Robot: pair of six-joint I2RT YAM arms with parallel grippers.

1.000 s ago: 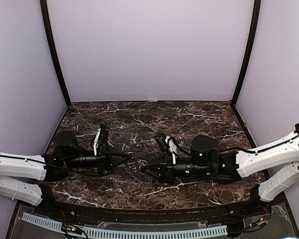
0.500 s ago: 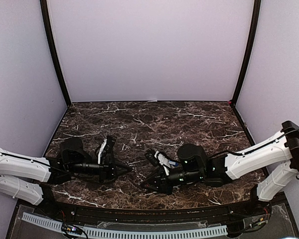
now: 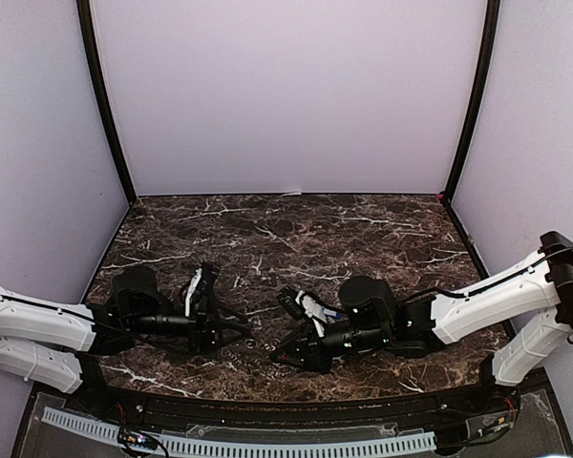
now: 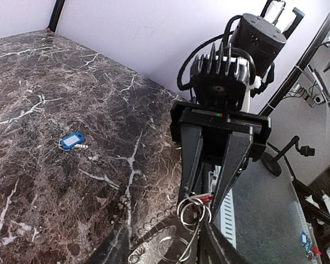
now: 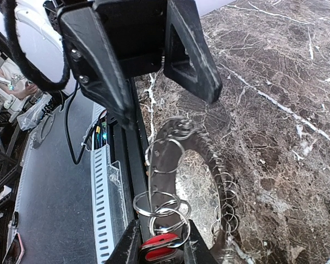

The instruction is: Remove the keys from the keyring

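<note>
Near the front edge of the surface, the right end effector is pinching the red key, which is hanging on the keyring. The left end effector is standing spread beside it. The blue key is lying free, well apart. Next, I think, the left one is needing a firm grip on the ring.

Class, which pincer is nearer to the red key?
Right. The right pincer is shut on the red key. The left pincer is open at the far side of the ring, away from that key.
</note>
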